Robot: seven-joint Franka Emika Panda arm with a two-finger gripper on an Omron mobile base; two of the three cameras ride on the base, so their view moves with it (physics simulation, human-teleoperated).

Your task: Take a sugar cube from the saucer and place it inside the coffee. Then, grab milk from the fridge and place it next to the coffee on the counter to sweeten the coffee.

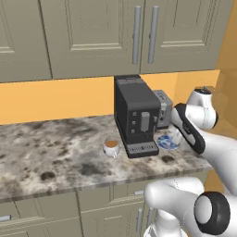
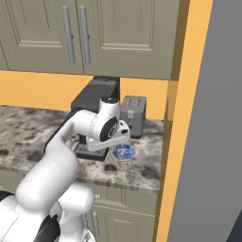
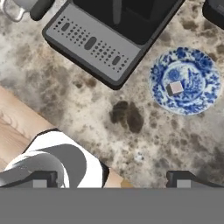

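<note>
The two-finger gripper [image 3: 111, 178] hangs above the stone counter with its dark fingertips [image 3: 182, 178] spread wide apart and nothing between them. In the hand view it looks straight down on the mottled grey-brown-and-white stone counter [image 3: 131, 144], and the small round blue-and-white patterned saucer [image 3: 199, 72] lies off toward one side, not under the fingers. A small pale sugar cube [image 3: 176, 88] sits near the saucer's middle.

From the base views, the saucer [image 1: 166, 142] rests on the counter just right of the black boxy coffee machine [image 1: 136, 113], with a grey toaster [image 2: 133, 113] behind it. The small white cup of brown coffee [image 1: 111, 147] stands at the machine's left front corner – well apart from the saucer.

The step in hand looks like the reach for the cube. To do it well, the hand should shift sideways until the cube is centred between the fingers, then descend straight – keeping clear of the machine's tray – and close gently on the cube's flat sides
</note>
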